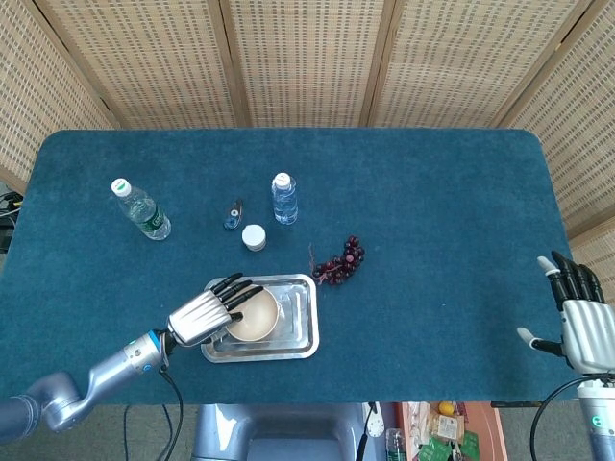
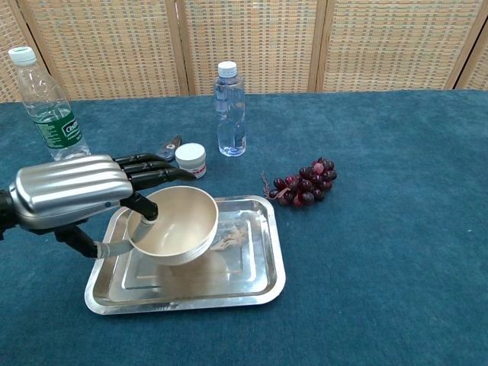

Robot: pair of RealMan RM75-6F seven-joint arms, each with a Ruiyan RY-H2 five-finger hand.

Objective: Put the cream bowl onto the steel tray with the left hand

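Far left at the back of the table (image 1: 432,192) we see a green-label bottle (image 1: 140,209), standing upright and well apart from everything else. Nearer us, our left hand (image 2: 72,194) holds the cream bowl (image 2: 174,225) by its rim, thumb outside, index finger inside and the other fingers (image 2: 152,164) stretched over the bowl. The bowl is over the left half of the steel tray (image 2: 255,282), tilted a little; we cannot tell if its base touches the tray floor. From the head view the bowl (image 1: 254,315) sits inside the tray (image 1: 304,322) outline. Behind the tray: a small dark object (image 1: 232,215), a white-lidded jar (image 1: 254,236), and a clear bottle (image 1: 283,198), upright. Just off the tray's far right corner lies a bunch of dark grapes (image 2: 305,183), on the cloth. Far right, at the table edge, our right hand (image 1: 584,322) shows only in the head view, holding nothing, fingers apart and extended
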